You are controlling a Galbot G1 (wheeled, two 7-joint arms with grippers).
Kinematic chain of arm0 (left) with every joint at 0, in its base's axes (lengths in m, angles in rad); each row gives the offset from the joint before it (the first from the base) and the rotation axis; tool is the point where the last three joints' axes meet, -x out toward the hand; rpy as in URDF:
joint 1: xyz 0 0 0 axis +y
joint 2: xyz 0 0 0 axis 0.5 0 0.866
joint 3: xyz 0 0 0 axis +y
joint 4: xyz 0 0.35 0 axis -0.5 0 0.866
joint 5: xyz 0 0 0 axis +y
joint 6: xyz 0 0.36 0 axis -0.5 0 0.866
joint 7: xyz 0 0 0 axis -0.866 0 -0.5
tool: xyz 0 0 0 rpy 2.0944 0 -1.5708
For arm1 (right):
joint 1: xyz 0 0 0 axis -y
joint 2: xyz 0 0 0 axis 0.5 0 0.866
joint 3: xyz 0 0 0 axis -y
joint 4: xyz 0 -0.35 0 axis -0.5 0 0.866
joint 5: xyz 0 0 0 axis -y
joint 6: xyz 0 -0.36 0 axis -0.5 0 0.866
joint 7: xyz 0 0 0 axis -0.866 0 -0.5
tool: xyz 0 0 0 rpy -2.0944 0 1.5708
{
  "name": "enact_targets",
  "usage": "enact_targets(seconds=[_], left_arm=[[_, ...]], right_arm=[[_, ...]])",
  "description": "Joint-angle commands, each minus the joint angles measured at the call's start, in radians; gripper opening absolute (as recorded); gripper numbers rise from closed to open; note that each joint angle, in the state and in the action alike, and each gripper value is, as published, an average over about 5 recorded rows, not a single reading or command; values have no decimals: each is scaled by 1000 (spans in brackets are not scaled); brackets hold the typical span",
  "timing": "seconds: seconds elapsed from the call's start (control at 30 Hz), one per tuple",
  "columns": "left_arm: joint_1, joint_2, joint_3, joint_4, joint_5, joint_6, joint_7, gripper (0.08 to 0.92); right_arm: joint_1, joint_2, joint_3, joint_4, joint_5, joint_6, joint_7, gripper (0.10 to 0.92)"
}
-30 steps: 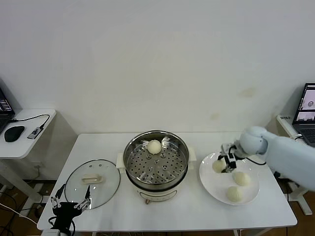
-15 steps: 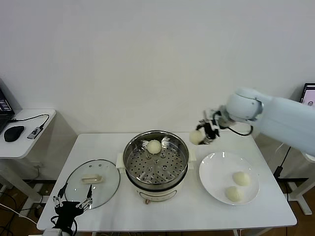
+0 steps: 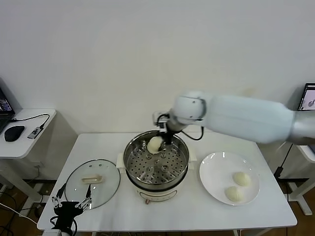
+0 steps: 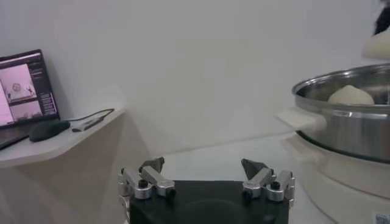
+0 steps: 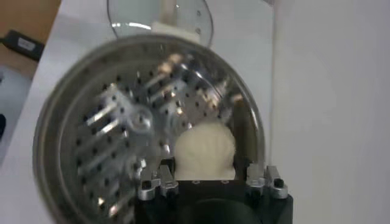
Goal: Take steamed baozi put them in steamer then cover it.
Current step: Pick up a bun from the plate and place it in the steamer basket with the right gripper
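Change since a second ago: my right gripper (image 3: 164,136) had been down at the white plate (image 3: 214,175), closed on a bun at its left side; it had since carried that bun across and now hung over the far rim of the steamer (image 3: 156,169).
Plate count: three buns had lain there a second ago; two (image 3: 241,178) (image 3: 234,194) remained, near the plate's right side.
Right gripper: narrowed on a steamed baozi (image 5: 205,151), which the right wrist view showed between my fingers, over the perforated tray.
Bun in steamer: from the head view I could make out only one cream ball (image 3: 154,144) at the far side of the tray, just below my gripper; I could not tell the held bun from the one already lying there. The left wrist view showed one bun (image 4: 351,95) resting inside and another pale shape above the rim.
Left gripper: parked at the near left table edge (image 3: 70,205), jaws wide, unmoved, holding nothing.
Cover: lay flat on the table left of the steamer (image 3: 93,183), unmoved.
Materials: steamer of shiny stainless steel, round, tray dotted with holes, on a cream base with side handles; cover of clear glass, metal-rimmed, cream rectangular handle; buns smooth and matte; plate flat, glossy white; table (image 3: 197,211) plain white.
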Motion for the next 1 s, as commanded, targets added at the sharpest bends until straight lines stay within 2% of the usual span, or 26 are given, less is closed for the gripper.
enact_targets(seconds=[0.03, 0.57, 0.83, 1.0], left_arm=[[2, -3, -8, 1, -4, -4, 0, 823], [10, 2, -25, 10, -18, -18, 0, 823], [5, 2, -23, 11, -16, -17, 1, 823], [3, 12, -24, 13, -15, -16, 1, 823]], right_arm=[[-64, 158, -14, -90, 49, -57, 42, 594], [-129, 239, -18, -185, 0, -57, 48, 611], [-68, 170, -2, -137, -9, -53, 18, 785], [81, 11, -13, 0, -41, -3, -126, 821]])
